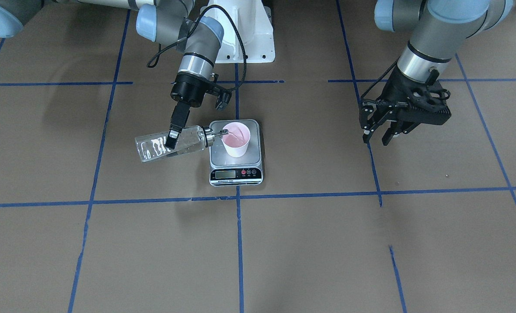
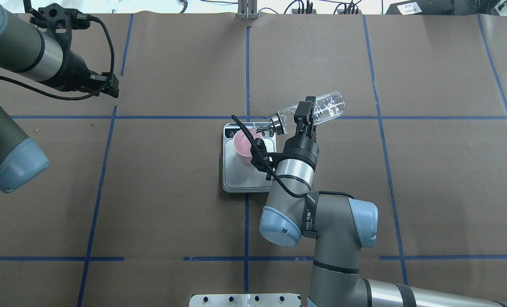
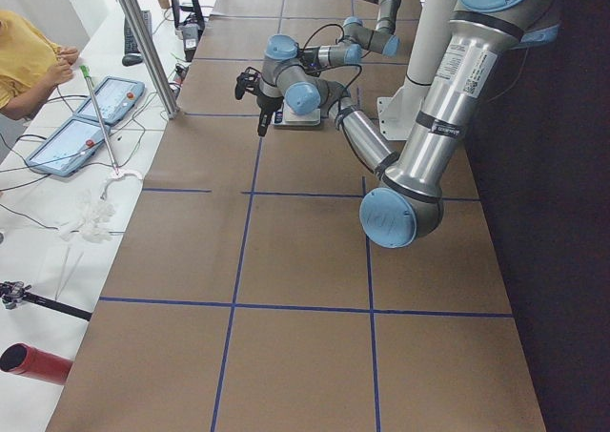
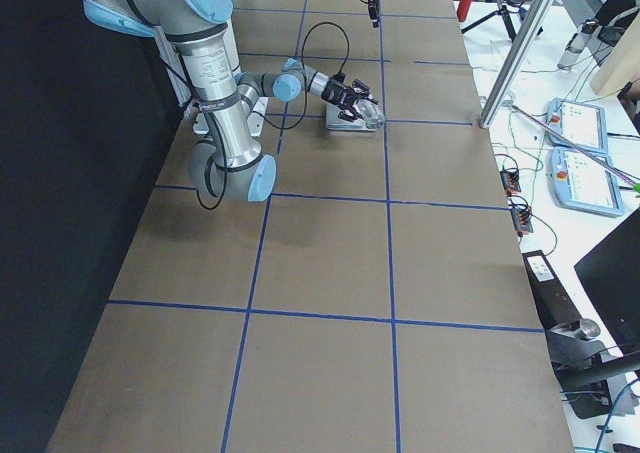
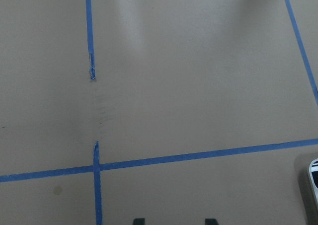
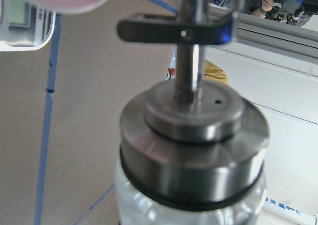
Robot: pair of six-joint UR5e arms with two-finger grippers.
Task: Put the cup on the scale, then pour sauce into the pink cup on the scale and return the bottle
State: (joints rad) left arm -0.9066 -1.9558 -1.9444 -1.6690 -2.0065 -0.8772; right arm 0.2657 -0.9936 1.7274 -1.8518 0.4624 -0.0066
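Observation:
The pale pink cup (image 1: 236, 139) stands upright on the silver scale (image 1: 236, 174), whose display faces the operators' side. My right gripper (image 1: 171, 140) is shut on the clear glass bottle (image 1: 149, 148) and holds it tipped nearly level. The metal spout (image 1: 219, 134) reaches over the cup's rim. Clear sauce (image 1: 190, 147) shows inside the bottle. From overhead the bottle (image 2: 328, 106) slants down toward the cup (image 2: 244, 145) on the scale (image 2: 240, 179). The right wrist view shows the bottle's metal collar (image 6: 191, 150) close up. My left gripper (image 1: 382, 135) is open and empty, hovering far to the side.
The table is brown board crossed by blue tape lines (image 1: 239, 198). The robot's white base (image 1: 240, 39) stands behind the scale. The left wrist view shows bare board and the scale's corner (image 5: 313, 185). Operators' tablets (image 3: 86, 117) lie beyond the table edge.

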